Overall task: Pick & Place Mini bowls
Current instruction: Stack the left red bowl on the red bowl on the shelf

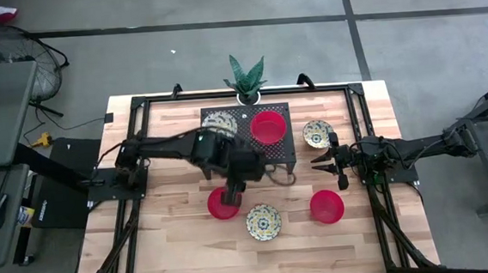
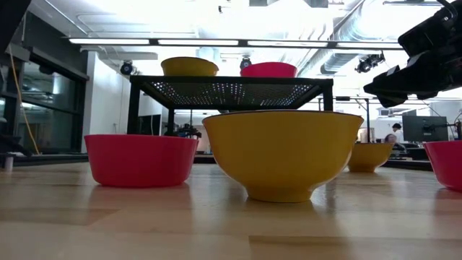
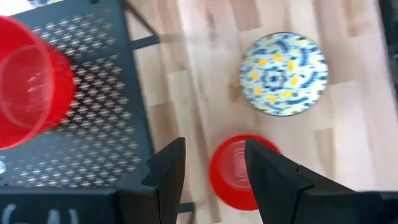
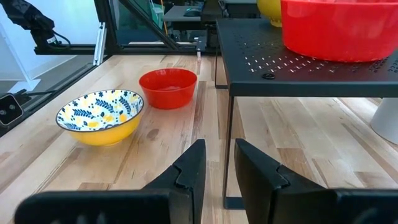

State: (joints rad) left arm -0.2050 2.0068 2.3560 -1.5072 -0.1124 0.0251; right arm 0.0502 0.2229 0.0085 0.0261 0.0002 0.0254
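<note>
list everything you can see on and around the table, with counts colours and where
red mini bowls: 3, glossy red; one on the black rack, one on the table under the left tool, one front right
patterned mini bowls: 3, cream-yellow with blue floral insides; one on the rack, one front centre, one right of the rack
black rack: 1, perforated metal, table centre back
plant in white pot: 1, green, behind the rack
wooden table: 1, light wood
left tool: 1, dark, open above the near red bowl
right tool: 1, dark, right of the rack, holding nothing
</note>
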